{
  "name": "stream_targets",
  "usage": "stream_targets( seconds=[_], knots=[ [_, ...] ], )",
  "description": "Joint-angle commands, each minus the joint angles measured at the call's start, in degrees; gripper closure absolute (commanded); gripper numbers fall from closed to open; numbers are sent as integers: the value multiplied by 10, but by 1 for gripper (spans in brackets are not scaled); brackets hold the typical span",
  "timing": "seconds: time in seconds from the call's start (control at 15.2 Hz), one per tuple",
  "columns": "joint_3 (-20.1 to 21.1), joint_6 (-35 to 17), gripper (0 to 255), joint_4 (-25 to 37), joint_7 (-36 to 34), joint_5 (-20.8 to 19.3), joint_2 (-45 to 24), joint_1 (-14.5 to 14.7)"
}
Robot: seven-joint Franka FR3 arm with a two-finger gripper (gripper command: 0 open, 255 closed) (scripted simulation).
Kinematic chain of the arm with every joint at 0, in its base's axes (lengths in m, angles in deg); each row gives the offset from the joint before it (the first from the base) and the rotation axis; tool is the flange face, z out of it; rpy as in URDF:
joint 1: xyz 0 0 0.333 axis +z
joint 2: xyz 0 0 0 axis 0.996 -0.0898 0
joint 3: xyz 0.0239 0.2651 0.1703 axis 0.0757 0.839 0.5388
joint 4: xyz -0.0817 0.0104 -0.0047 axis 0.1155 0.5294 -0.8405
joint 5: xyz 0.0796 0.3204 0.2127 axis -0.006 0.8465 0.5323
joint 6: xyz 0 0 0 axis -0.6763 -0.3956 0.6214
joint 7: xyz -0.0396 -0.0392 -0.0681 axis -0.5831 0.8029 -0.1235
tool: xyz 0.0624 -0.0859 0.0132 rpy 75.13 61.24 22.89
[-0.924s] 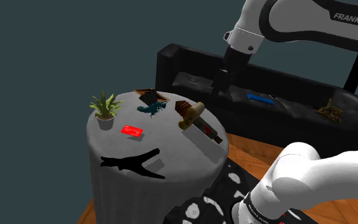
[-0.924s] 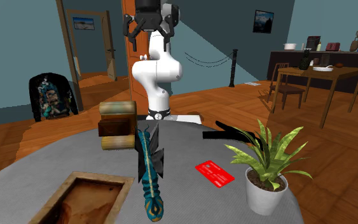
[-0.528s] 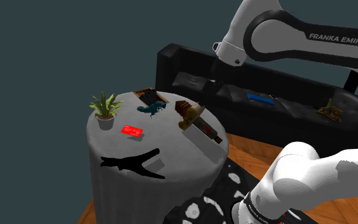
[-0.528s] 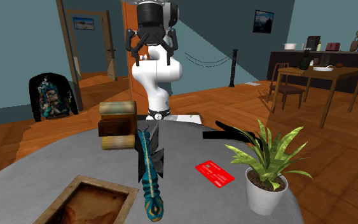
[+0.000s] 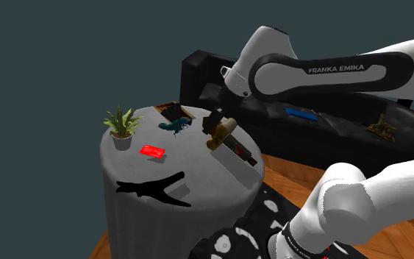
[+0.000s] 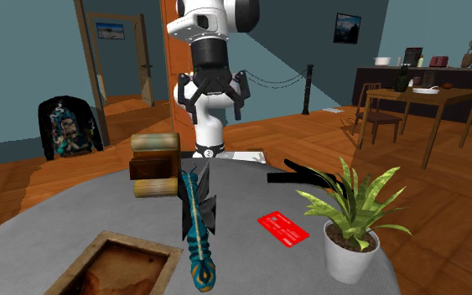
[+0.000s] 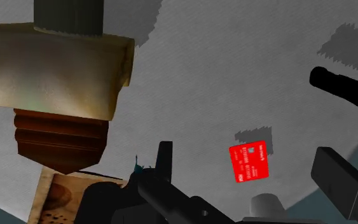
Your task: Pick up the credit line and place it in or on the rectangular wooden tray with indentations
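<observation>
Over table (image 6: 75, 209), gripper (image 6: 213, 111) w/ fingers apart, red card (image 6: 282, 228) flat, arm (image 5: 345, 71) marked FRANKA EMIKA

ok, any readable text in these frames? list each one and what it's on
"FRANKA EMIKA": white letters on the dark link of the arm, in the shoulder view.
White print on the red card on the table: too small to read.
Nothing else carries text I can read.
</observation>
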Motion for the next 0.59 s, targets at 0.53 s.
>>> stream_targets(
  seconds=[0.53],
  knots=[
    [-25,-284,0,11,134,97,-204,94]
  ],
)
